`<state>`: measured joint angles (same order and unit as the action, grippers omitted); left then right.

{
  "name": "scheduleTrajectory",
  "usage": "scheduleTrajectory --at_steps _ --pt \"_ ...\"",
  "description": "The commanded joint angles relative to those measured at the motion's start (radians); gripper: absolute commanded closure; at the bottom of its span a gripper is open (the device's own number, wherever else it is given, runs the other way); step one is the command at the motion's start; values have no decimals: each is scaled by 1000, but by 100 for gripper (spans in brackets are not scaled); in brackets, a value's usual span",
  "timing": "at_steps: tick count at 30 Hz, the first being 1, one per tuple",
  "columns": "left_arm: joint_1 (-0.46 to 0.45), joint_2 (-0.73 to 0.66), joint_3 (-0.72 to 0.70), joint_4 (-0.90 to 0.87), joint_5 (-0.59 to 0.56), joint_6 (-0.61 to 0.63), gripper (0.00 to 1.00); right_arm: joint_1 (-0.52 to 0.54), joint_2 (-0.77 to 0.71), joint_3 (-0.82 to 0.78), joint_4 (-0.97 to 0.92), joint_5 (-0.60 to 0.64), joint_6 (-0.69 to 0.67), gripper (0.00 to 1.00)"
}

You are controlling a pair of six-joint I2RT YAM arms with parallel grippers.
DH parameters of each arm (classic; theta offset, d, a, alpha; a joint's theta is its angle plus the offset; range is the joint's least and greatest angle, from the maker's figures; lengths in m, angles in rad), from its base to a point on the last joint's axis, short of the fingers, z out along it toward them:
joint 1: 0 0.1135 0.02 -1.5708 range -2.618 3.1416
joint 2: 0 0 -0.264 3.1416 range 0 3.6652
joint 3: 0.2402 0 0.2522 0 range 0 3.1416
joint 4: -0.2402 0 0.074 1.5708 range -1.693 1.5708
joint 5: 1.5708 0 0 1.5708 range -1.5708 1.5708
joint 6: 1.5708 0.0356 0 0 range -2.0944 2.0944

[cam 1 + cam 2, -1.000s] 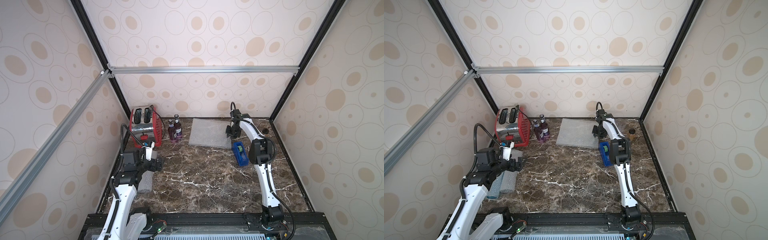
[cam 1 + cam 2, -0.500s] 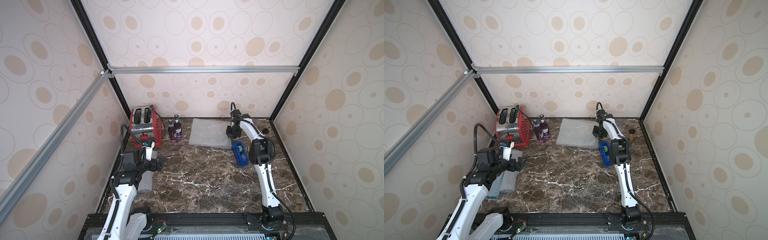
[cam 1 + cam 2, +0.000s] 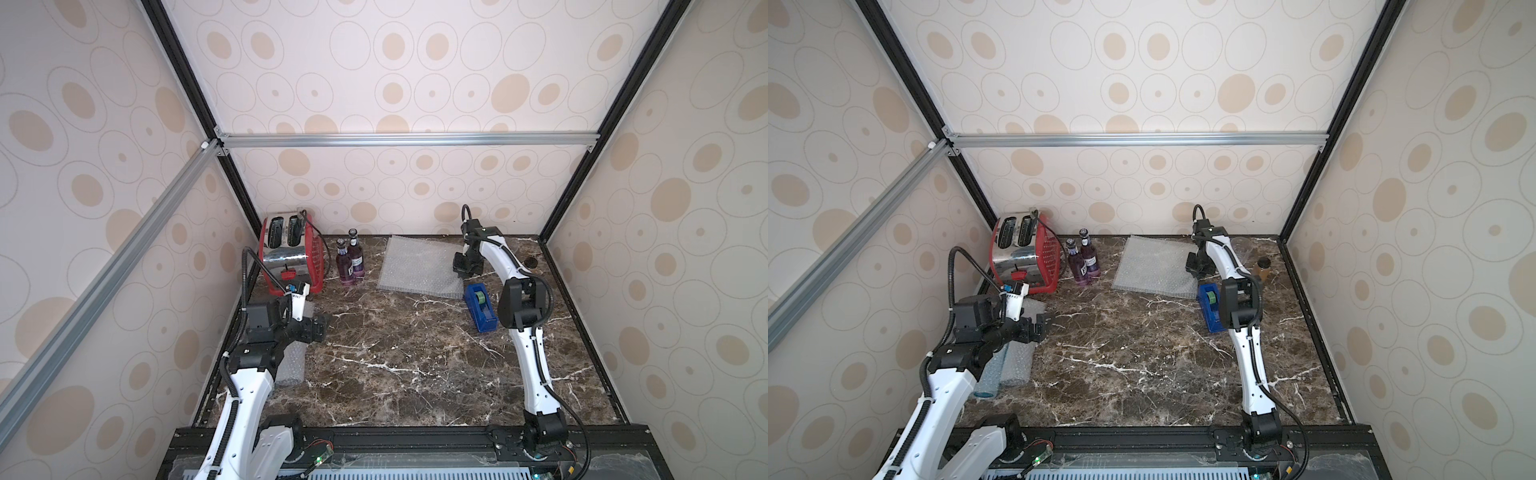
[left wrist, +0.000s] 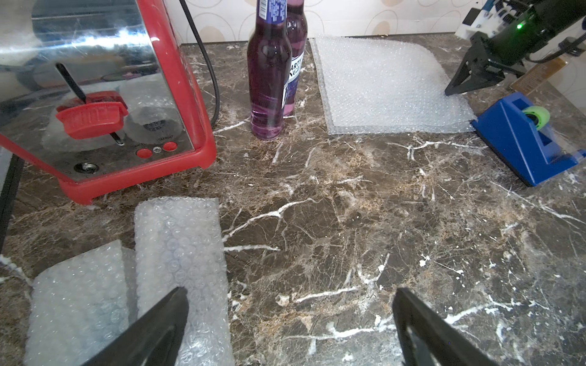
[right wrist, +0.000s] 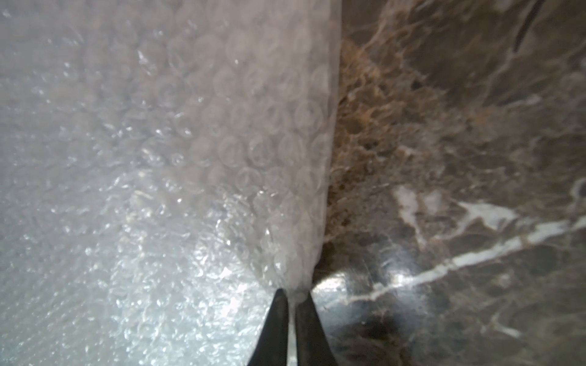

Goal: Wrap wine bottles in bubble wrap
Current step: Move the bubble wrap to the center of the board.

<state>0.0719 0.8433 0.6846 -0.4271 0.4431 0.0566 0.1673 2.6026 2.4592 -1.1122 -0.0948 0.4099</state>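
Two purple wine bottles (image 3: 351, 262) (image 3: 1084, 259) (image 4: 269, 73) stand upright beside the toaster. A flat sheet of bubble wrap (image 3: 419, 266) (image 3: 1154, 266) (image 4: 380, 85) (image 5: 190, 126) lies at the back of the table. My right gripper (image 3: 461, 272) (image 3: 1194, 268) (image 5: 293, 294) is at the sheet's right edge, shut on a pinch of that edge. My left gripper (image 3: 322, 328) (image 3: 1044, 326) (image 4: 290, 294) hangs open over bare marble at the left, holding nothing. Two rolled bundles of bubble wrap (image 4: 180, 253) (image 3: 1013, 365) lie under and beside it; one shows a bluish tint inside.
A red and chrome toaster (image 3: 291, 253) (image 4: 104, 95) fills the back left corner, its cord hanging between it and the bottles. A blue tape dispenser (image 3: 480, 307) (image 4: 526, 139) sits just in front of the sheet's right corner. An amber jar (image 3: 1262, 268) stands near the right wall.
The right gripper's jaws have closed on the sheet's right edge, with the arm barely shifting. The left arm has not moved.
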Motion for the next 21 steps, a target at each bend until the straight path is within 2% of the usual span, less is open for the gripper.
scheduleTrajectory --at_steps 1,5,8,14,16,21 --pt "-6 -4 6 7 12 3 1 5 -94 18 -63 8 -7 91" --pt "-11 -10 0 7 2 6 1 14 -132 19 -71 5 -10 92" --pt "-17 -14 7 3 11 5 1 21 -160 -4 -74 1 -5 100" --pt "-27 -22 6 1 -1 15 1 52 -207 -34 -104 -53 17 100" --pt "-26 -23 13 -4 5 10 1 77 -260 -110 -85 -73 36 100" --pt "-46 -26 8 -10 -21 32 1 151 -451 -414 21 -123 85 100"
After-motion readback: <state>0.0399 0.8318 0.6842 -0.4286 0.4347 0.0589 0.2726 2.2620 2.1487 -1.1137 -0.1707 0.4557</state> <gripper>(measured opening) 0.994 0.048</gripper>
